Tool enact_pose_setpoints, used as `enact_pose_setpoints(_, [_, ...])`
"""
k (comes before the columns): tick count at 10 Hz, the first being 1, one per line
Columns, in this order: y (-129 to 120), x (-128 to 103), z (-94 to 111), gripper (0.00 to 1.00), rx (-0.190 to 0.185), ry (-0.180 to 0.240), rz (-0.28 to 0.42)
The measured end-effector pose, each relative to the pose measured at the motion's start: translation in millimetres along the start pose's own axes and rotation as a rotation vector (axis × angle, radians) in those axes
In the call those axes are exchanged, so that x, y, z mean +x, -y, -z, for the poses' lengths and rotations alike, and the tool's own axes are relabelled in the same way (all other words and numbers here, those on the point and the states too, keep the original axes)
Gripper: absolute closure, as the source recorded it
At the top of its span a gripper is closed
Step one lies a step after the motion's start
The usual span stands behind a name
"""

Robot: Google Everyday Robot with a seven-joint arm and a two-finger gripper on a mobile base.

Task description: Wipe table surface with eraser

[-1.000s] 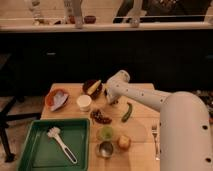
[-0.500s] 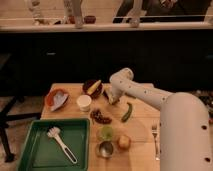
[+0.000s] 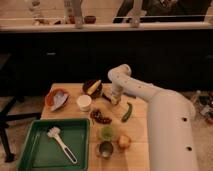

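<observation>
The table surface (image 3: 73,114) is a light tan wooden top in the middle of the camera view. The eraser (image 3: 101,117), a small dark brown block, lies on it near the centre. My white arm comes in from the lower right and bends at the table's far edge. My gripper (image 3: 114,99) points down at the table between a dark bowl (image 3: 92,88) and a green pepper (image 3: 126,112). It is at the right end of the eraser and touching it.
A white cup (image 3: 84,102) and an orange bowl (image 3: 52,96) holding a blue-grey pad stand at the left. A green tray (image 3: 36,150) with a white brush (image 3: 61,143) fills the front left. A green cup (image 3: 106,132), a metal cup (image 3: 105,149) and a round fruit (image 3: 123,141) stand in front.
My gripper has shifted slightly to the right, away from the dark bowl. The eraser and the other things have not moved.
</observation>
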Motion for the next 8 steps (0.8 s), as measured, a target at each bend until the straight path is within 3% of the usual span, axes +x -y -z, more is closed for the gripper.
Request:
enact_pose_setpoints(1, [-1.9, 0.3, -1.6, 1.0, 0.002, -0.015, 0.017])
enact_pose_setpoints(8, [-2.4, 1.7, 0.7, 1.0, 0.001, -0.016, 0.016])
